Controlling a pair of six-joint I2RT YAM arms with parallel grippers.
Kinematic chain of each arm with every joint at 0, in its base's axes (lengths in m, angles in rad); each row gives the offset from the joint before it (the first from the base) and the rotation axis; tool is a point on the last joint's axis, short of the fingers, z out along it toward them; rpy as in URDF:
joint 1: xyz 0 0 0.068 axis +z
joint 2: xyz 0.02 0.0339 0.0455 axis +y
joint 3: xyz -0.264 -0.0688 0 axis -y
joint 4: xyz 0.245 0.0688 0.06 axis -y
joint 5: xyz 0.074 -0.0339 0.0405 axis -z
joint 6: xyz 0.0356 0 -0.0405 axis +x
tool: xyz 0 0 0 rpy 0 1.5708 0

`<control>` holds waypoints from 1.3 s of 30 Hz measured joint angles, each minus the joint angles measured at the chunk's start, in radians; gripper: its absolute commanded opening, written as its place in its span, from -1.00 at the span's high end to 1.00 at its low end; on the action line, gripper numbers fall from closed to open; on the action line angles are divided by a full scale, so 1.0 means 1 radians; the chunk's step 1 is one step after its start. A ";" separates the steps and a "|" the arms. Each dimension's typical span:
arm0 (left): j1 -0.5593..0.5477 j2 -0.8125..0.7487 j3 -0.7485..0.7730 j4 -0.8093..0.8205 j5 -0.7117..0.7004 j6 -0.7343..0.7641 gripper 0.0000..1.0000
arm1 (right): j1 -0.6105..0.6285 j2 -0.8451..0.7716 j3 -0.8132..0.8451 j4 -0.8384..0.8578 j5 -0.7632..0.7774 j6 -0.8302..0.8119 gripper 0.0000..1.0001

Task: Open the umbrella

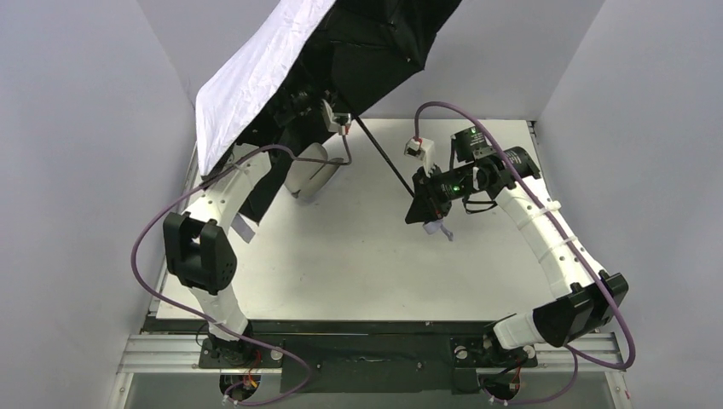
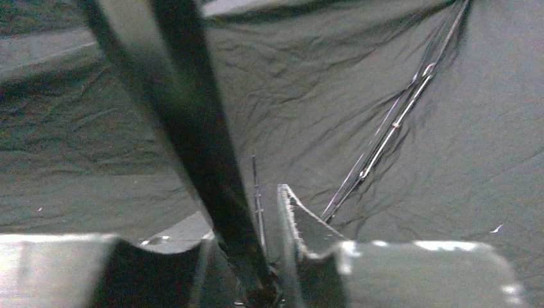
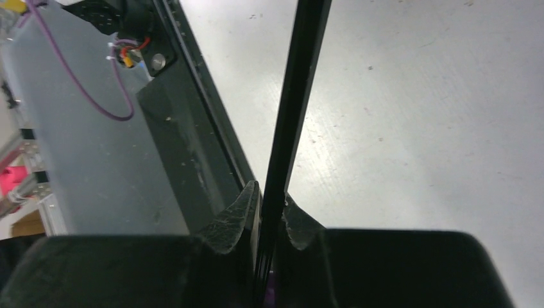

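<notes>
Top external view shows the pale lavender, black-lined folding umbrella (image 1: 332,51) spread aloft over the white counter (image 1: 358,256), so the task looks all but done; the right gripper (image 3: 271,199) has its jaws pinching the thin black shaft (image 3: 292,128), while I cannot tell whether the left gripper (image 2: 253,224) grips.

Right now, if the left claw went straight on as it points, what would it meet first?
Probably the black fabric underside of the pale lavender umbrella canopy, which fills the view ahead of the left claw; depth is unclear.

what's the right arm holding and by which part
The pale lavender umbrella with black underside, clamped between the right jaws by its thin black shaft, near its lower end.
</notes>
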 measured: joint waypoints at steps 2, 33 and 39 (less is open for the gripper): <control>-0.019 0.001 -0.002 0.018 -0.039 0.004 0.28 | 0.000 -0.003 0.004 -0.011 -0.020 0.030 1.00; -0.112 -0.195 -0.195 0.010 -0.135 -0.073 -0.56 | -0.051 -0.337 -0.406 1.114 0.157 1.075 1.00; -0.184 -0.239 -0.269 0.013 -0.223 -0.337 -0.58 | -0.051 -0.515 -0.545 1.135 0.332 1.037 1.00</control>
